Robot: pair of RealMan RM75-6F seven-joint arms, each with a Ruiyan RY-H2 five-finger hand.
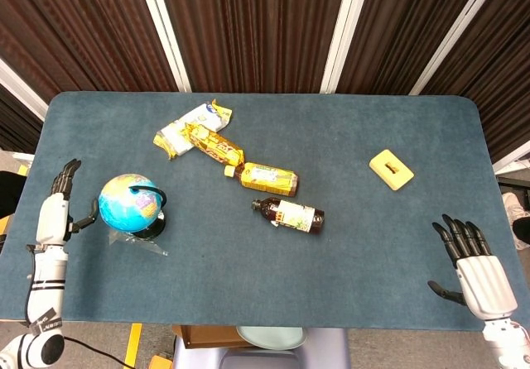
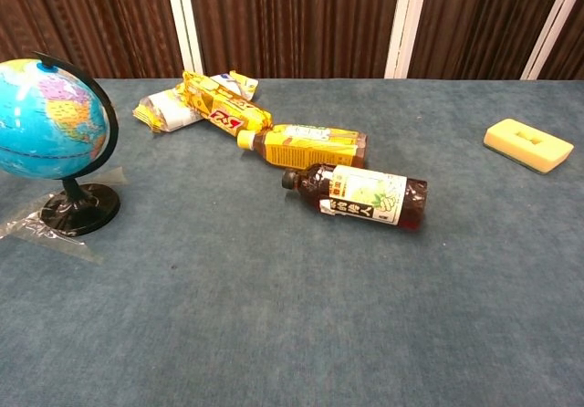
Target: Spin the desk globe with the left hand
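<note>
The desk globe (image 1: 127,205) is a small blue ball on a black stand, taped down at the table's left side; the chest view shows the globe (image 2: 50,120) at its left edge. My left hand (image 1: 56,208) is just left of the globe, fingers straight and apart, thumb reaching toward the ball with a small gap; it holds nothing. My right hand (image 1: 475,265) hovers at the table's near right corner, fingers spread, nothing in it. Neither hand shows in the chest view.
Yellow snack packets (image 1: 193,132), a yellow-labelled bottle (image 1: 262,178) and a dark bottle (image 1: 288,213) lie across the table's middle. A yellow sponge-like block (image 1: 391,169) lies at the right. The blue cloth table (image 1: 348,245) reaches under my hands.
</note>
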